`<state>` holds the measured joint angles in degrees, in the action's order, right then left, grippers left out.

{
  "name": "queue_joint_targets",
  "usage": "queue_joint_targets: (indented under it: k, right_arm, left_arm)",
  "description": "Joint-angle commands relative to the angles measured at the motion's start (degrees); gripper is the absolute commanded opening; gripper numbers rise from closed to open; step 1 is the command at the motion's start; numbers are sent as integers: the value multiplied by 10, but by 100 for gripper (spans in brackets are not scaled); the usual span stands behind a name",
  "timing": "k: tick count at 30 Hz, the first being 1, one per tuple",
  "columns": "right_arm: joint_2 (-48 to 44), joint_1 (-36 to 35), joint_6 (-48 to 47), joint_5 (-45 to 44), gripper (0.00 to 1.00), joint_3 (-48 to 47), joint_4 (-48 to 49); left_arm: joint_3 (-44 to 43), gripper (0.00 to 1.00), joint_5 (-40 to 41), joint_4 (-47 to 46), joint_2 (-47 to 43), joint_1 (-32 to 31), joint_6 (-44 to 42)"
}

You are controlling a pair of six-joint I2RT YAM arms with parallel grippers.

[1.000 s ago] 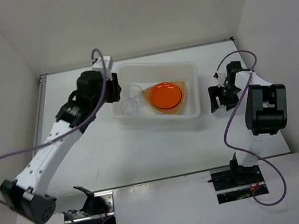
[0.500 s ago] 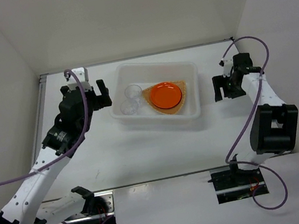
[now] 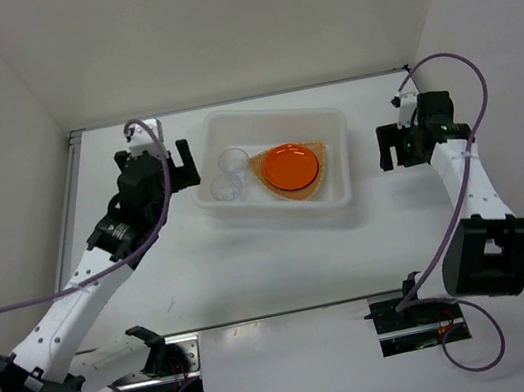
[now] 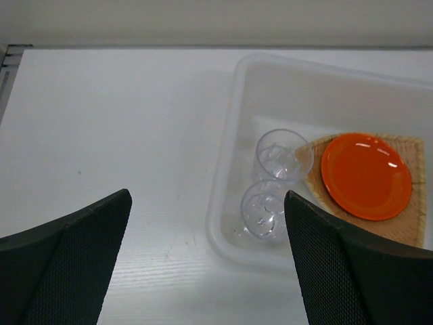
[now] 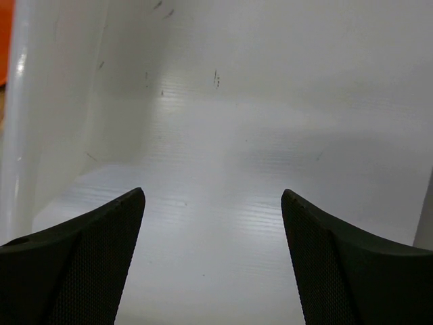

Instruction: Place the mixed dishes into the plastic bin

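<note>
Hovering at the 9 o'clock side of the plastic bin (image 3: 330, 123), the left gripper (image 3: 152, 159) has its jaws wide apart and empty. Inside the bin, two clear cups (image 3: 232, 162) stand side by side at the left end, and at their 3 o'clock the orange plate (image 3: 289, 167) rests on the tan woven plate (image 3: 321, 153). Off the bin's 3 o'clock side, the right gripper (image 3: 399, 146) has its jaws apart, gripping nothing. White walls enclose the white bench (image 3: 253, 258).

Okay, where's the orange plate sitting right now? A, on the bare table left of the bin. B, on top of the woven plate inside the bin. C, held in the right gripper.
B: the orange plate lies on the tan woven plate inside the plastic bin.
</note>
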<state>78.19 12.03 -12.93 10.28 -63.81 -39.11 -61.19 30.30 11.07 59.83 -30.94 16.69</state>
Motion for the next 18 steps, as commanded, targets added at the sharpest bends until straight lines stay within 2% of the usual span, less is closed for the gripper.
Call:
queue_joint_targets:
  k: [1,5,6,10,18]
  right_arm:
    - [-114,3,-1,9,87,6,52]
    - [-253,3,5,24,98,41,104]
    - [-296,3,14,24,98,47,104]
    - [-375,3,19,33,98,61,112]
    - [-370,3,32,6,98,62,118]
  left_arm:
    - [-37,100,-2,11,38,0,5]
    - [-74,100,-42,52,103,0,10]
    - [-83,100,-42,61,113,0,18]
    - [-103,100,-42,78,135,0,24]
    - [-91,100,-31,73,111,0,34]
